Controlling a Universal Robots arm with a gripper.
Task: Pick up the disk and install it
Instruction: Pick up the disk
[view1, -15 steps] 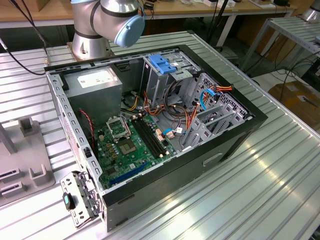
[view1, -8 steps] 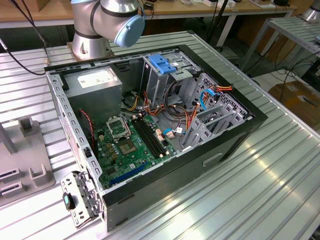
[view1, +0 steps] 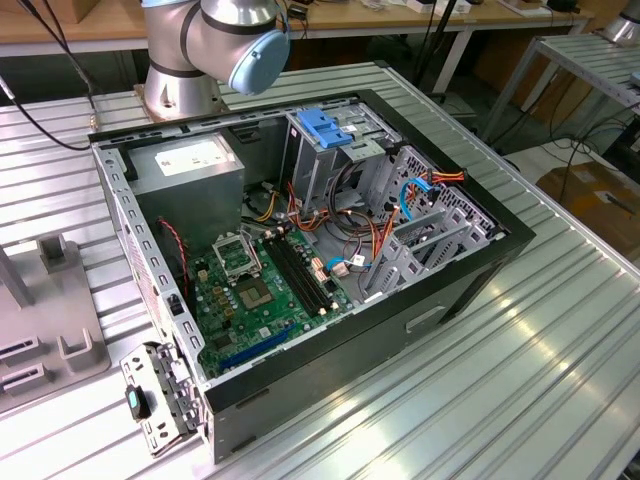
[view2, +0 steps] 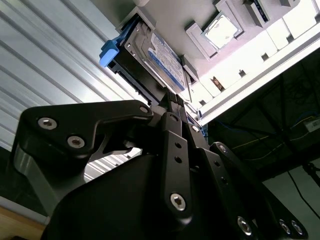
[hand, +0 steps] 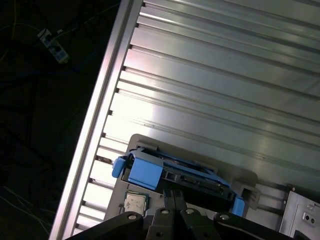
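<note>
In the exterior view we get bright, even light from overhead. The table (view1: 540, 350) shines in soft streaks, and the case (view1: 470, 295) walls throw only light shade on the board (view1: 260, 300). In both wrist views the table burns out white in patches near the disk (view2: 165, 60), and the floor (hand: 40, 100) beyond falls almost black.

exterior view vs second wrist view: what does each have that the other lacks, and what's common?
Exterior view: the open computer case with its motherboard, power supply and the arm's base. Second wrist view: the end effector close to the disk, which sits in a grey holder. Shared: the ribbed metal table.
</note>
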